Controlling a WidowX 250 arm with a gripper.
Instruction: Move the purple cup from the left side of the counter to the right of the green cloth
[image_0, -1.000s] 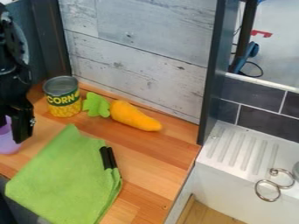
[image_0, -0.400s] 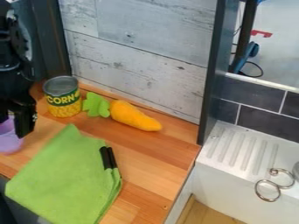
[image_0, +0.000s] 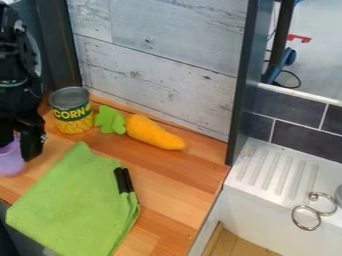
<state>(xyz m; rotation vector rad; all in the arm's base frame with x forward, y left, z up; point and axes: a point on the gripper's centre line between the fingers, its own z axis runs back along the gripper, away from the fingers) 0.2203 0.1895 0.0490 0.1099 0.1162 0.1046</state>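
A smooth, light-purple rounded object (image_0: 9, 164) appears before you at the far left of the wooden counter (image_0: 177, 175), its upper part hidden from your view.

One fixed camera — above the wooden counter (image_0: 170, 185), near it — looks slantingly down toward the plank backsplash (image_0: 160, 65).

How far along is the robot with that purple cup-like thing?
Looks done: the black two-fingered pincer is right at the smooth, purple, cup-like item.
Under way: work on that item, partly hidden by the pincer; I can't tell whether it's gripped.
Left: the item looks down on the brown wooden counter with the pincer not clear of it, so handling probably isn't finished.
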